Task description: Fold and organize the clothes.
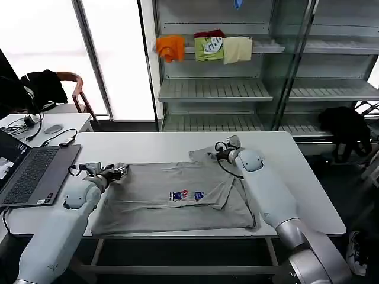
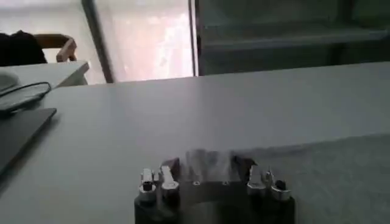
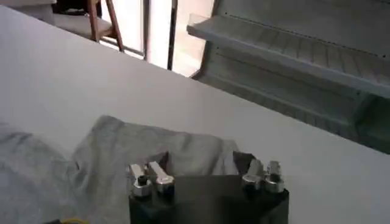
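Both grey robot arms fill the bottom of the head view, reaching up onto the white table (image 1: pixel 177 142). Spread across the middle of the frame is a light grey short-sleeved shirt with a small multicoloured chest print (image 1: pixel 177 195), lying flat and looking partly folded already: its right side seems turned in over the body, with a sleeve sticking out toward upper centre-right.

The left gripper (image 1: pixel 115 171) sits at the shirt's upper left edge. In the left wrist view the left gripper (image 2: pixel 213 176) has its fingers spread, with grey cloth lying between them, so it looks released but poised around the hem, not clamped yet.

The right gripper (image 1: pixel 227 148) is over that loose sleeve. From its wrist camera the right gripper (image 3: pixel 207 167) is also spread wide with fabric bunched just in front.

My read: maybe halfway through. The left side fold and the final fold-up look undone, and organizing hasn't begun.
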Available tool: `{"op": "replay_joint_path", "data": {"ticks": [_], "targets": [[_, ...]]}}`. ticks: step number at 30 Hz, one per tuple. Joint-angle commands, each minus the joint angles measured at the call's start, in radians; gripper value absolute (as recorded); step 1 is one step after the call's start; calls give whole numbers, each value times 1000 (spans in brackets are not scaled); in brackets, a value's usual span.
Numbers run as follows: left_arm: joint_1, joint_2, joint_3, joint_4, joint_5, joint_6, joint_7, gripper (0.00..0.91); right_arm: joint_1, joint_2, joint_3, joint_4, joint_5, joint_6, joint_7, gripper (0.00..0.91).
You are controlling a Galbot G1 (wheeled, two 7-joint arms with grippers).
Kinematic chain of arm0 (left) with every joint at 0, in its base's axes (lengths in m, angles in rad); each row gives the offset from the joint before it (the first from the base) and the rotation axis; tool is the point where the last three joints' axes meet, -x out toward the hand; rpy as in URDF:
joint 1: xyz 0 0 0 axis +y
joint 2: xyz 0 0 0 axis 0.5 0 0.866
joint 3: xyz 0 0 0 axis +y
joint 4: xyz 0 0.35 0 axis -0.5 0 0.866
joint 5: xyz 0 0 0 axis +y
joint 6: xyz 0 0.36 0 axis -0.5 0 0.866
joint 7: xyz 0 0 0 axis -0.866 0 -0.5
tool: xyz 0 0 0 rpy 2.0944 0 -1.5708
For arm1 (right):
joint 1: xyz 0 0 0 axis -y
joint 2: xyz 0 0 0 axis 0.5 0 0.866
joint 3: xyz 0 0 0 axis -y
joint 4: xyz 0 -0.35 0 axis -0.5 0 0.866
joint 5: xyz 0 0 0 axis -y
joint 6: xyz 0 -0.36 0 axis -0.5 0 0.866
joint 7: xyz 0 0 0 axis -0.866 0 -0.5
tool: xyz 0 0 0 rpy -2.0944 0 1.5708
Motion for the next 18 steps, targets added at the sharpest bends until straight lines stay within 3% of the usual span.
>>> {"op": "replay_joint_path", "data": {"ticks": [1, 13, 18], "targets": [[-2, 2, 5, 22, 16, 4, 21, 20, -13, -8, -4, 3, -5, -3, -6, 0], [2, 6, -8, -59, -37, 0, 21, 10, -12, -38, -19, 66, 39, 28, -8, 0], [13, 20, -23, -124, -84, -13, 2, 10, -7, -57, -33, 122, 94, 23, 20, 0]]}}
